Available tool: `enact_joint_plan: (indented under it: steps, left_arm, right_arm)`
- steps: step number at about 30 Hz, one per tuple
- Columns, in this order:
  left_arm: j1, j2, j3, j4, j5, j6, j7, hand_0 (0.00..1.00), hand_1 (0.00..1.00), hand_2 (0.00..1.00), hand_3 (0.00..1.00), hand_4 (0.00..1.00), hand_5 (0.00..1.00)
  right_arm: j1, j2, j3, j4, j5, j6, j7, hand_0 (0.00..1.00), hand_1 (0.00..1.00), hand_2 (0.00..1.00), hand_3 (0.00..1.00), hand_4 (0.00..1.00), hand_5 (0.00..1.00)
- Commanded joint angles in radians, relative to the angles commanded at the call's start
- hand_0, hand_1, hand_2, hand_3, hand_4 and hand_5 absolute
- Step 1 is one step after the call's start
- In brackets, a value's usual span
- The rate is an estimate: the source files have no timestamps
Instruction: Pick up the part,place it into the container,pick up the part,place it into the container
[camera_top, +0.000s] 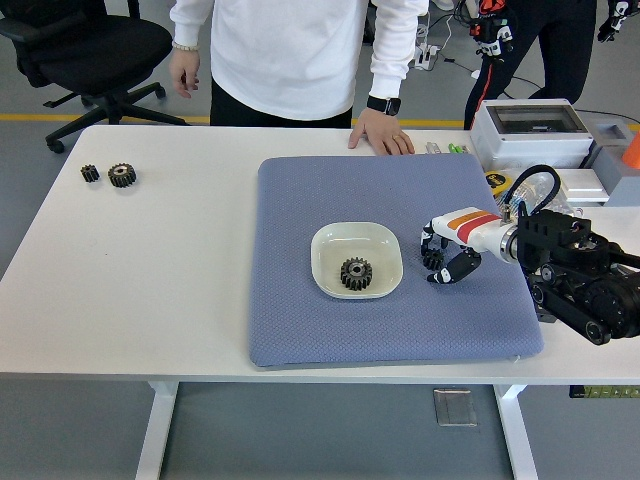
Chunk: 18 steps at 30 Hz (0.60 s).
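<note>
A white bowl (328, 238) sits in the middle of the blue mat (300, 320) and holds one black gear (355, 272). Just right of the bowl lies a smaller black gear (433, 258). My right hand (440, 256) is down over it, fingers curled around it on both sides, the gear still on the mat. Two more black gears (122, 175) rest on the bare table at the far left. My left arm does not show.
A person in a white top stands at the far edge with one hand (381, 133) flat on the table near the mat's top edge. Grey boxes (528, 128) and cables crowd the right end of the table.
</note>
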<state>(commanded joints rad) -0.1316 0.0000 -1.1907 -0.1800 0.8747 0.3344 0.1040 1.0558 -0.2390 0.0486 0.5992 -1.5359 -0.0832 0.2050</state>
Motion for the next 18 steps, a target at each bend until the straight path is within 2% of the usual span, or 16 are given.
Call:
enact_joint_plan:
  steps: [4,5,10,11,18]
  left_arm:
    - [0.0,0.0,0.0,0.0,0.0,0.0,0.0,0.628,0.604,0.662,0.559,0.648,0.572]
    - [-0.001,0.0,0.0,0.0,0.0,0.0,0.0,0.628,0.605,0.663,0.56,0.649,0.572]
    - [-0.001,0.0,0.003,0.0,-0.001,0.0,0.001,0.628,0.605,0.663,0.56,0.649,0.572]
    - [-0.001,0.0,0.004,0.0,-0.002,0.0,0.0,0.628,0.604,0.663,0.56,0.649,0.572]
    - [-0.001,0.0,0.005,0.0,-0.001,-0.001,0.001,0.629,0.604,0.663,0.56,0.65,0.573]
  right_arm:
    - [0.001,0.003,-0.003,-0.002,0.008,-0.009,0.001,0.335,0.514,0.61,0.547,0.782,0.316]
    - [0.001,0.004,-0.005,-0.002,0.01,-0.012,0.002,0.293,0.469,0.557,0.51,0.733,0.304]
    - [0.001,0.007,-0.007,-0.003,0.015,-0.021,0.003,0.293,0.469,0.557,0.51,0.733,0.304]
    - [0.001,0.008,-0.008,-0.003,0.016,-0.022,0.004,0.246,0.443,0.532,0.498,0.714,0.33]
    - [-0.001,0.008,-0.012,-0.006,0.024,-0.033,0.008,0.219,0.43,0.526,0.496,0.695,0.326]
